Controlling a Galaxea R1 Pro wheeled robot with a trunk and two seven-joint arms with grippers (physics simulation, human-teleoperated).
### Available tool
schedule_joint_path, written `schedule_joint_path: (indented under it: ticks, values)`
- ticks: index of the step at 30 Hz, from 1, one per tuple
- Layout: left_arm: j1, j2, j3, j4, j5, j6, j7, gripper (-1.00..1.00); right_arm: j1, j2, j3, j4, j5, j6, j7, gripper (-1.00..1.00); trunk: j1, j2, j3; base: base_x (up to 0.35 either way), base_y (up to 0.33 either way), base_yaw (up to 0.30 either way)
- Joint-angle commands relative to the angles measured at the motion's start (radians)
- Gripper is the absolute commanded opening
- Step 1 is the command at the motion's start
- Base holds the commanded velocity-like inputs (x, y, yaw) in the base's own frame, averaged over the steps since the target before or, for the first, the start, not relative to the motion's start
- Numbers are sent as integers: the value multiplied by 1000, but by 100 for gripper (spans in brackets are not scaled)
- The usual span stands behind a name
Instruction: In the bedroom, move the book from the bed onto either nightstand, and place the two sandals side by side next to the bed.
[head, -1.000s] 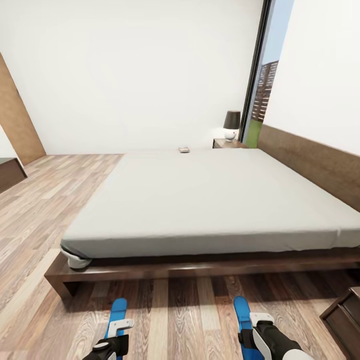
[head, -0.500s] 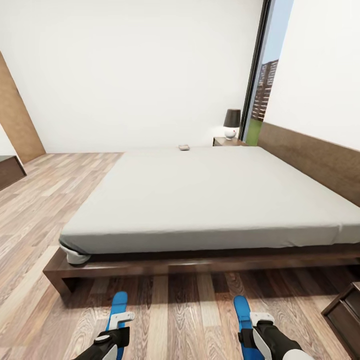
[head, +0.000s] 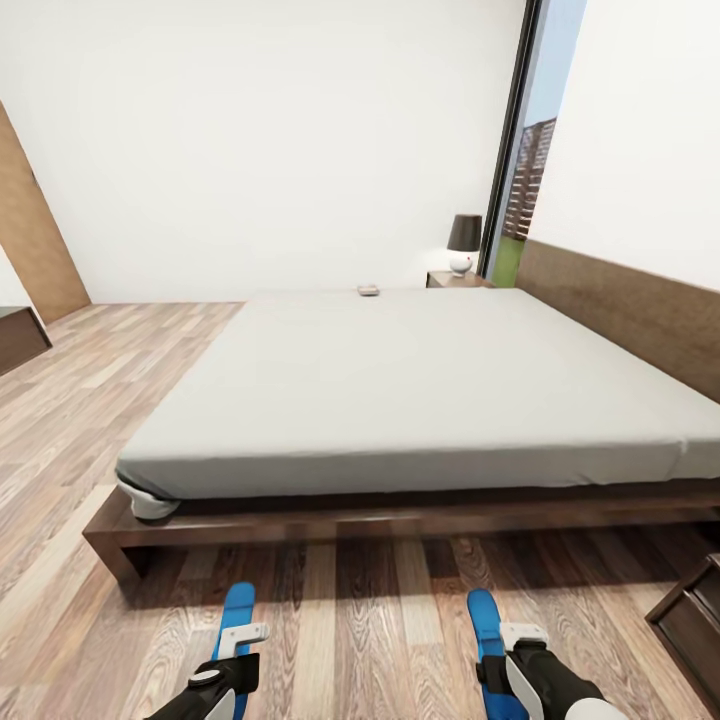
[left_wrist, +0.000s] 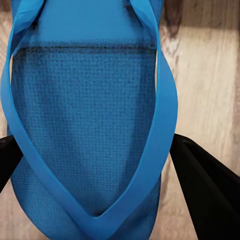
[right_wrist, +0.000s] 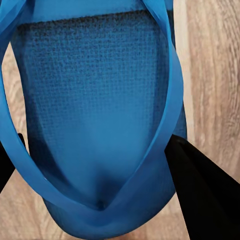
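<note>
Wood-plank floor (head: 350, 620) stretches ahead of both grippers to the bed (head: 420, 390). Left gripper (head: 235, 655) grasps one sandal (head: 237, 610), right gripper (head: 510, 650) the other sandal (head: 483, 615), fingers straddling each sole, apparently carrying the pair bedside. Far beyond them, the book (head: 368, 291) lies on the mattress near the nightstand (head: 455, 280).

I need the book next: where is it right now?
In the head view, the book lies on the bed's far edge, left of the nightstand with the lamp.

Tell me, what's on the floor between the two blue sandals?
Nothing: in the head view, just bare wood floor lies between the left sandal and the right sandal.
</note>
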Motion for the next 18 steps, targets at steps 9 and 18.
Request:
schedule_joint_path:
  ticks: [9, 18]
  values:
    - [0, 1, -8, -3, 3, -8, 9, -100, -1, 27, 1, -61, 8, 15, -1, -100, 34, -64, -29, 0, 0, 0]
    - [0, 1, -8, -4, 1, -13, 9, -100, -8, 39, 37, -70, 8, 18, -3, -100, 69, -127, -57, 0, 0, 0]
